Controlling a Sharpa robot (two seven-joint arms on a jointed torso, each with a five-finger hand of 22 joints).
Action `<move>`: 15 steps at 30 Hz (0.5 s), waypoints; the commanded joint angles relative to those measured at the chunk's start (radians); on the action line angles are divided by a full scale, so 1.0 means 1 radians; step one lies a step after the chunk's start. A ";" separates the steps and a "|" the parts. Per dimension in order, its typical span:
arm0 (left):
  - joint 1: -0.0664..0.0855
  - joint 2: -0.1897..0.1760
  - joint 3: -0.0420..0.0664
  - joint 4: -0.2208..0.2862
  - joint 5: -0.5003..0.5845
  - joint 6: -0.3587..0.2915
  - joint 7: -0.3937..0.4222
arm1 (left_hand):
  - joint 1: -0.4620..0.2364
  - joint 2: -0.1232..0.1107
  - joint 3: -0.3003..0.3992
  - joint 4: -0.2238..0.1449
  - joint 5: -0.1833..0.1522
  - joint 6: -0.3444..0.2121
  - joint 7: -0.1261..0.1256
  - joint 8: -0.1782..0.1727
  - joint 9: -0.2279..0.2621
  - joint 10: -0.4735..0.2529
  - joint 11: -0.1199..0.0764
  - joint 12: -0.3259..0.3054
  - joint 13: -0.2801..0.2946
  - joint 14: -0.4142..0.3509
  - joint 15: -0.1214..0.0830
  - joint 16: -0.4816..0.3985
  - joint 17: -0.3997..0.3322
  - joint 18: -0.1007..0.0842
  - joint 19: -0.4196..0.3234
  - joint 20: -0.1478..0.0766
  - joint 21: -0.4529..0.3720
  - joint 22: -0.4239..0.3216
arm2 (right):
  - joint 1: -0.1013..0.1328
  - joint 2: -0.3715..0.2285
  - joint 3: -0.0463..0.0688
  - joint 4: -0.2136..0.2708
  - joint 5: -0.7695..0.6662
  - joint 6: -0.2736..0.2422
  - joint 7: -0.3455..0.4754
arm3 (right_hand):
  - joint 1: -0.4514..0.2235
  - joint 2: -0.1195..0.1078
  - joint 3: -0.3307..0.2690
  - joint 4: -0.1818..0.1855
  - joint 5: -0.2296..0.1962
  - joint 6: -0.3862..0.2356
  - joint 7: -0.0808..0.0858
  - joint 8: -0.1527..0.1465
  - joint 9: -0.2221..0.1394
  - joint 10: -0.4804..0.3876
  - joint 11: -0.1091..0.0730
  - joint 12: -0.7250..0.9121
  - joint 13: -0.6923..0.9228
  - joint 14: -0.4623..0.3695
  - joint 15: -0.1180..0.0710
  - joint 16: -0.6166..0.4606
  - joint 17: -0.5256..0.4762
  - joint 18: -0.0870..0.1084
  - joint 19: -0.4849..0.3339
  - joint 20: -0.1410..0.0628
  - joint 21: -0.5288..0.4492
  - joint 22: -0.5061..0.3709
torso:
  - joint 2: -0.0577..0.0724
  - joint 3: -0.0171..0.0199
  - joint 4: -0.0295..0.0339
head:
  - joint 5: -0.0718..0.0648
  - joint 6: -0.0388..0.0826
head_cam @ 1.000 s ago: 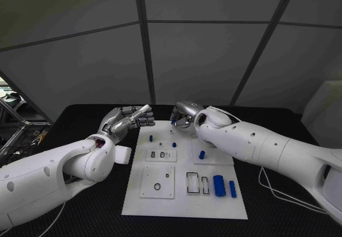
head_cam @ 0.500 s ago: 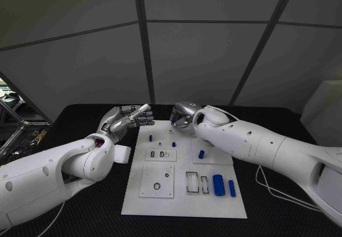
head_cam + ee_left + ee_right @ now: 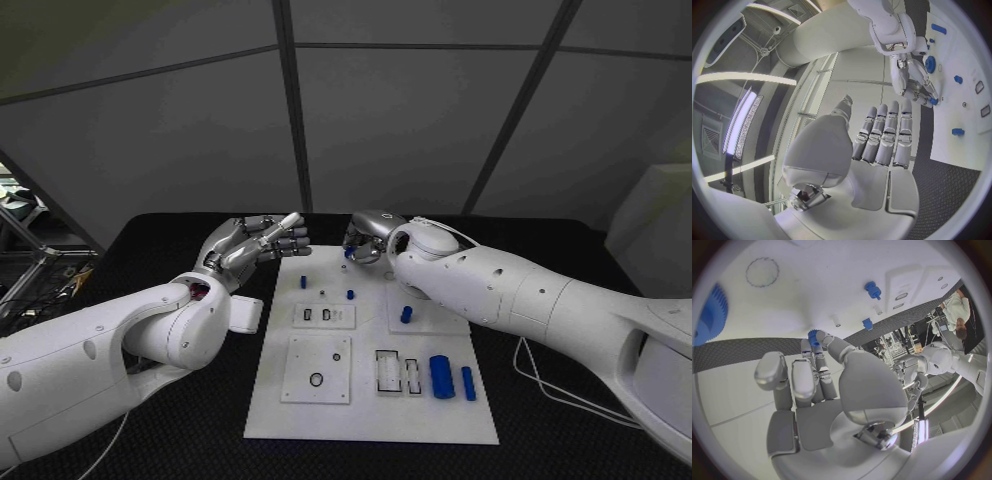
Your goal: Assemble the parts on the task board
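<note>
The white task board point(image 3: 361, 405) lies in the middle of the black table. My right hand point(image 3: 369, 238) is down at its far edge and pinches a small blue part point(image 3: 812, 334) at its fingertips; this part also shows in the left wrist view point(image 3: 933, 100). My left hand point(image 3: 260, 245) is raised beside the board's far left corner, fingers straight and holding nothing point(image 3: 879, 135). Two blue pegs point(image 3: 304, 282) point(image 3: 351, 294) stand in the board. A short blue piece point(image 3: 407, 314), a thick blue cylinder point(image 3: 441, 376) and a thin blue rod point(image 3: 469, 382) lie on its right side.
A blue gear point(image 3: 711, 315) sits on the board close to my right hand. Recessed white plates with slots point(image 3: 326, 315) and a black ring point(image 3: 316, 379) take up the board's left half. A cable point(image 3: 555, 385) trails over the table at the right.
</note>
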 commanded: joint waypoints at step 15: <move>0.004 -0.002 0.001 -0.003 -0.005 0.022 -0.006 | -0.003 0.006 -0.004 -0.006 -0.005 -0.002 0.008 -0.011 -0.003 0.000 0.007 -0.009 0.000 -0.014 0.004 -0.015 -0.002 0.008 -0.006 0.005 -0.005 -0.005 | 0.001 -0.022 -0.001 0.027 0.011 -0.076 0.033 | 0.003 -0.049 -0.024 -0.006 -0.012 -0.084 -0.011 -0.002 -0.003 -0.106 0.019 -0.001 0.006 -0.014 0.020 -0.035 -0.065 0.009 -0.050 0.017 -0.042 -0.078 | 0.000 0.0002 -0.0012 | 0.002 -0.001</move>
